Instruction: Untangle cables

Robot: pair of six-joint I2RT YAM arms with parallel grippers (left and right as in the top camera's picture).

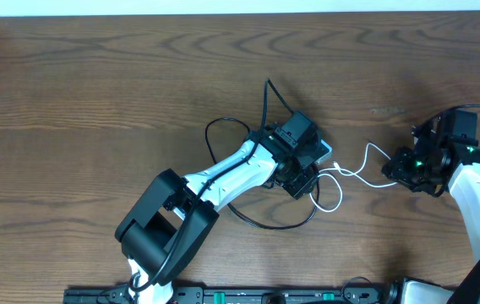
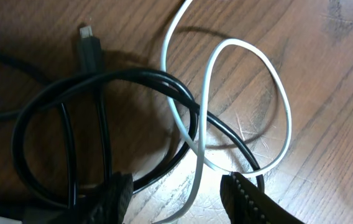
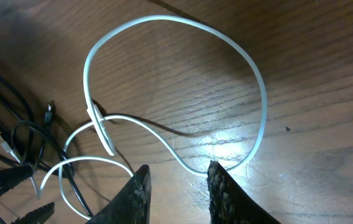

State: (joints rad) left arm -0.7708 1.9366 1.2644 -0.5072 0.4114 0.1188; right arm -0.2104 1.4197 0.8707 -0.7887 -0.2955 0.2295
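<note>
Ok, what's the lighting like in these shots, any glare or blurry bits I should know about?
Left wrist view: bright glare on the table between the left fingers, which are blurred; the white cable throws a soft shadow. Right wrist view: another glare spot by that cable, the left edge dim, the right fingers out of focus. Overhead view: even light, no glare.

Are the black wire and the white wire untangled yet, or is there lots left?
Not yet. Done: nothing you can really see, because the white cable crosses through the loops of the black cable. In hand: the left jaws stand open on either side of a white strand near that crossing, and the right jaws stand open at the white cable's far loop. Left: pulling the two fully apart.
</note>
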